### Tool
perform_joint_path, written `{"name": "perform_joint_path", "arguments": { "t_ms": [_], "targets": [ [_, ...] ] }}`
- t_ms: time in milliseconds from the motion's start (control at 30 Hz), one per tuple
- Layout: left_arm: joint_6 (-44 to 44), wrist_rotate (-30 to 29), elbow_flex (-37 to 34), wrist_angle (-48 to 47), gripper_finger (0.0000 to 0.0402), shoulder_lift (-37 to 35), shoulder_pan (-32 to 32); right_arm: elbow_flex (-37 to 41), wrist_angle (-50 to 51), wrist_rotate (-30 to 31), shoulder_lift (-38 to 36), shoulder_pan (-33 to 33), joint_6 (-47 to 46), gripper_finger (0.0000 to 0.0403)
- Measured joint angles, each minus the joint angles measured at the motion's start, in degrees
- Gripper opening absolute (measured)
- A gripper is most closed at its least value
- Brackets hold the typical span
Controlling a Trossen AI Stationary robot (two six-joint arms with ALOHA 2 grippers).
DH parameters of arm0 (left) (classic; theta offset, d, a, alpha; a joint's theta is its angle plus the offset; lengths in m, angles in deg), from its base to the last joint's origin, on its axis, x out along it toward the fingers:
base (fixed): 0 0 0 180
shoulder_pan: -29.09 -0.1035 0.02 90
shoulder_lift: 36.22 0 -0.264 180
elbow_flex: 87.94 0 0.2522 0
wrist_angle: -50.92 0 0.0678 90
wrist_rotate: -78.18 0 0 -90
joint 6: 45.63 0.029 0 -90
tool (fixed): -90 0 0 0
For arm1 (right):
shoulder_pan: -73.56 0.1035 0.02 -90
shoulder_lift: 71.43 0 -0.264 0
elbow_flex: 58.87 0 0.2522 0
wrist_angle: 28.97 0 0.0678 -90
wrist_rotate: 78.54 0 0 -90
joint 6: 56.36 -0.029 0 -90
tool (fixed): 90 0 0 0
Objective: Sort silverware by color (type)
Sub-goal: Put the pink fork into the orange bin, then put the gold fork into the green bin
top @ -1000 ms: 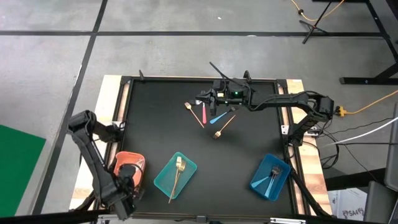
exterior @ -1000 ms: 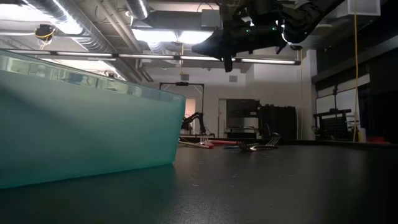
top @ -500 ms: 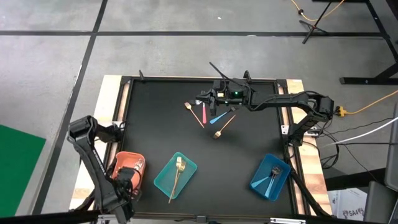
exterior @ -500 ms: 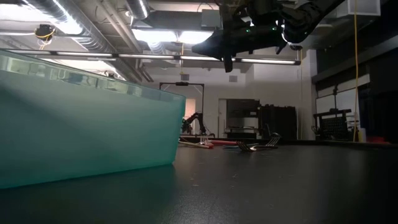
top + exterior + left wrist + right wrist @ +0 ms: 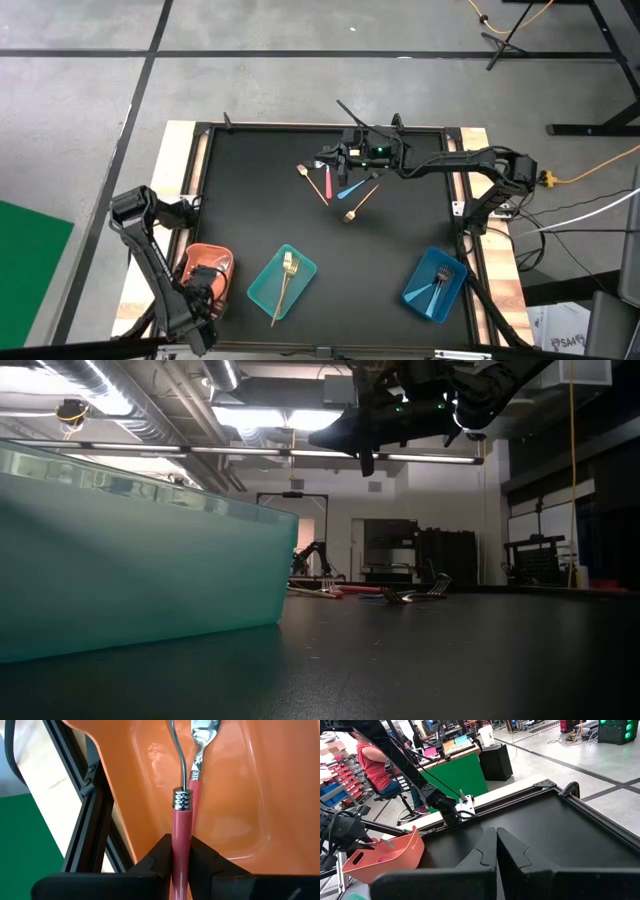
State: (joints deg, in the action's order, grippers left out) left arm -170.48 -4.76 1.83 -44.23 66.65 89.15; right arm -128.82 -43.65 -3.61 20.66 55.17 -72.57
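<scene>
My left gripper [image 5: 203, 284] is over the orange tray [image 5: 222, 258] at the table's near left corner, shut on a pink-handled piece of silverware [image 5: 182, 827] whose head is out of view. A pink-handled spoon [image 5: 199, 755] lies on the tray floor beside it. At the far middle of the table lie a pink-handled piece [image 5: 329, 181], a blue-handled piece [image 5: 350, 190] and two gold pieces [image 5: 357, 204]. My right gripper [image 5: 324, 160] hangs shut above them [image 5: 496, 840], touching nothing. My left gripper pinches the pink handle [image 5: 181, 847] between its two fingers, one on each side, below the silver collar [image 5: 182, 800]. The fingers [image 5: 160, 855] come steeply from above, and the handle runs on out past their tips into the orange tray. Whether the head rests on the tray is out of frame.
A teal tray [image 5: 283, 282] with a gold fork stands at the near middle and fills the left of the low view [image 5: 140, 560]. A blue tray [image 5: 435, 284] with blue-handled pieces stands at the near right. A seated person [image 5: 375, 762] shows beyond the table.
My left gripper has sunk a little into the orange tray, still holding the pink-handled piece. My right gripper has kept still.
</scene>
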Motion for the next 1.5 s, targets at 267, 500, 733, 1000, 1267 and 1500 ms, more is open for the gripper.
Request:
{"name": "perform_joint_path", "arguments": {
  "t_ms": [267, 500, 733, 1000, 1267, 1500],
  "targets": [
    [0.9, 0.0, 0.0, 0.0, 0.0038, 0.0, 0.0, 0.0, 0.1, 0.0, 0.0, 0.0, 0.0, 0.0003],
    [0.9, -0.1, 0.0, 0.0, 0.0039, 0.0, 0.0, 0.0, 0.1, 0.0, 0.0, 0.0, 0.0, 0.0003],
    [0.8, -0.2, 0.0, 0.0, 0.0073, 0.0, 0.0, 0.0, 0.1, 0.0, 0.0, 0.0, 0.0, 0.0003],
    [0.8, -0.7, 0.0, 0.0, 0.0103, 0.0, 0.0, 0.0, 1.2, 0.0, 0.0, 0.0, 0.0, 0.0003],
    [0.5, -0.2, 0.0, 0.0, 0.0104, 0.0, 0.0, 0.0, 3.2, 0.0, 0.0, 0.0, 0.0, 0.0003],
    [0.5, -0.2, 0.0, 0.1, 0.0104, -0.3, 0.0, 0.0, 4.6, 0.0, 0.0, 0.0, 0.0, 0.0003]
  ]
}}
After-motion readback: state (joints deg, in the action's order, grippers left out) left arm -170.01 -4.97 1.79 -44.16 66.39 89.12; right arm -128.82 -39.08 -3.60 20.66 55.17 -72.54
